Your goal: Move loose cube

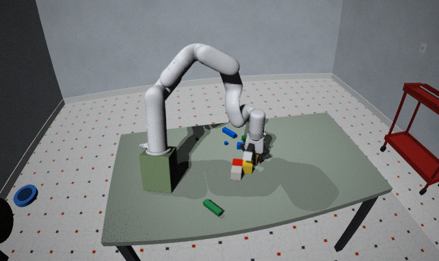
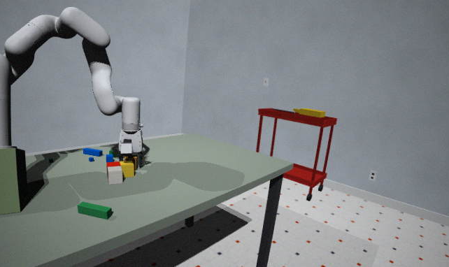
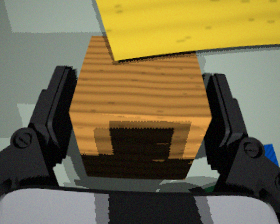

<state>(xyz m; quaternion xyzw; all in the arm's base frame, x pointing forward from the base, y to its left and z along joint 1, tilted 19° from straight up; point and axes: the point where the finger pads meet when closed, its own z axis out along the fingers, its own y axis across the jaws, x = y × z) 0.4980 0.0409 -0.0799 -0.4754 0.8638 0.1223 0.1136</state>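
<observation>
Three cubes stand together on the table (image 1: 312, 154): a red cube (image 1: 237, 161) (image 2: 112, 163), a white cube (image 1: 236, 172) (image 2: 115, 175) and a yellow cube (image 1: 247, 167) (image 2: 128, 169) (image 3: 191, 3). The loose wooden cube (image 3: 139, 106) (image 1: 256, 159) (image 2: 133, 161) lies on the table right behind the yellow cube, not at the open corner. In the wrist view its edges look slightly turned against the yellow cube's edge. My gripper (image 3: 139, 88) (image 1: 252, 158) (image 2: 130, 159) is low over the table and open. Its fingers straddle the wooden cube with small gaps on both sides.
A green block (image 1: 213, 207) (image 2: 94, 210) lies near the table's front. A long blue block (image 1: 229, 132) (image 2: 92, 152) and small blue and green pieces lie behind the gripper. The arm's green base box (image 1: 157, 172) stands at the left. A red cart (image 1: 429, 136) (image 2: 298, 140) stands off the table.
</observation>
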